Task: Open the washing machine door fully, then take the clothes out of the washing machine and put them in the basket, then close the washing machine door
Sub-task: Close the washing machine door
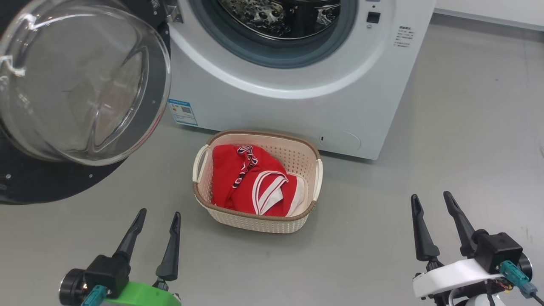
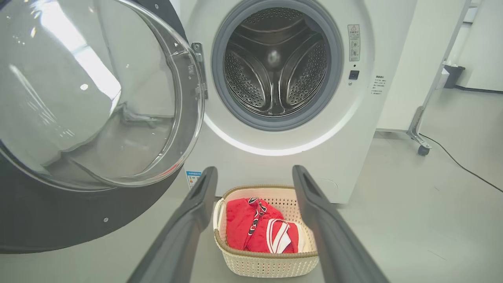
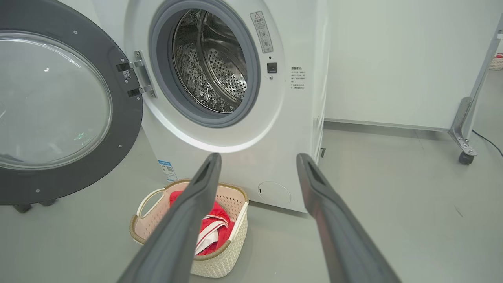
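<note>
Standing at the closing step — the clothes lie in the basket before the washing machine, drum apparently bare; left gripper and right gripper hang splayed, empty — the washing machine door, swung wide, needs pushing shut.

grey floor, basket, washing machine
</note>
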